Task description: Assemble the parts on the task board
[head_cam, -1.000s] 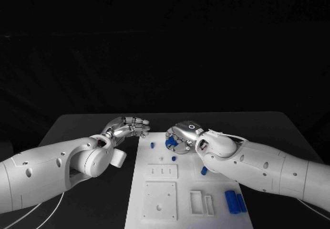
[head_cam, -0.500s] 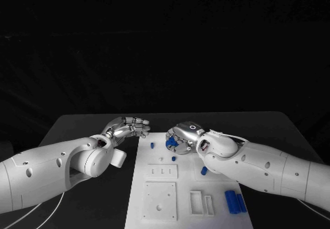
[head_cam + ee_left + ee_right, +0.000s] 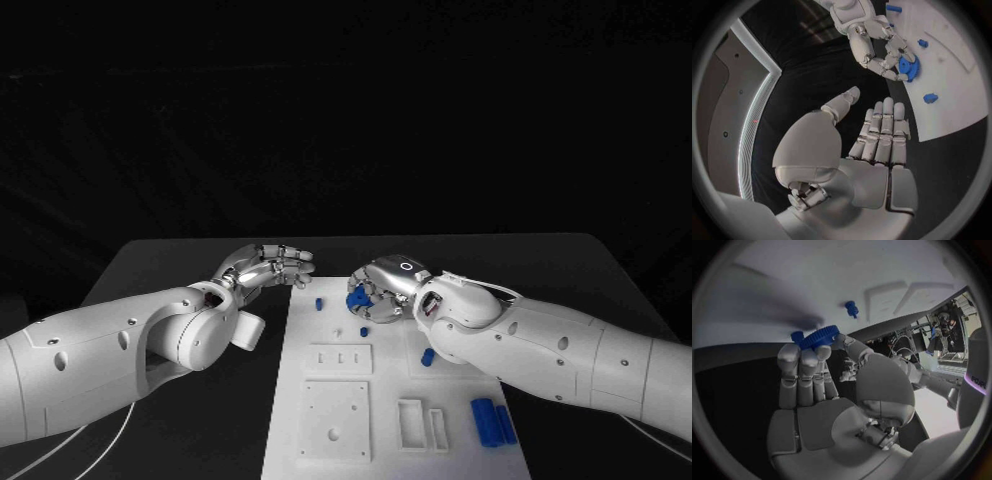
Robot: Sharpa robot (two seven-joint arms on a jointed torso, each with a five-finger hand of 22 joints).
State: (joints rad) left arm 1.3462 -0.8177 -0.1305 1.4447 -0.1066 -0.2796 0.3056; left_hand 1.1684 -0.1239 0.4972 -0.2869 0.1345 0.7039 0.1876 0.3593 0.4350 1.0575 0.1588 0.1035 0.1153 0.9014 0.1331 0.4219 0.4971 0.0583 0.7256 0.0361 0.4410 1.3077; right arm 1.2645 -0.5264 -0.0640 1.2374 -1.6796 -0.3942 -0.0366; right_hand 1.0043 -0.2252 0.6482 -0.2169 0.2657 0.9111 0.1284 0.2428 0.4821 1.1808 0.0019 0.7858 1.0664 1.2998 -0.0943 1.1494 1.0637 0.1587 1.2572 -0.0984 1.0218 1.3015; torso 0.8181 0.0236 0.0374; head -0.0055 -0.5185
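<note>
**Right robot hand holding toothed gear over board**

Here the right robot hand (image 3: pixel 387 285) pinches a blue toothed gear (image 3: pixel 815 336) at its fingertips, above the far end of the flat white task board (image 3: pixel 335 440). Left robot hand (image 3: pixel 268 266) hovers beside the board over the black desk (image 3: pixel 173 265), fingers loosely curled, holding nothing. Two blue cylinders (image 3: pixel 492 422) lie together on the board's near right.

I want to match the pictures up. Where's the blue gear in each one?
Head view: blue gear under the right hand, at the task board's far end.
Left wrist view: gear in the right hand's fingers, over the board's edge.
Right wrist view: gear at the fingertips.
Shared landmark: the white board.
</note>
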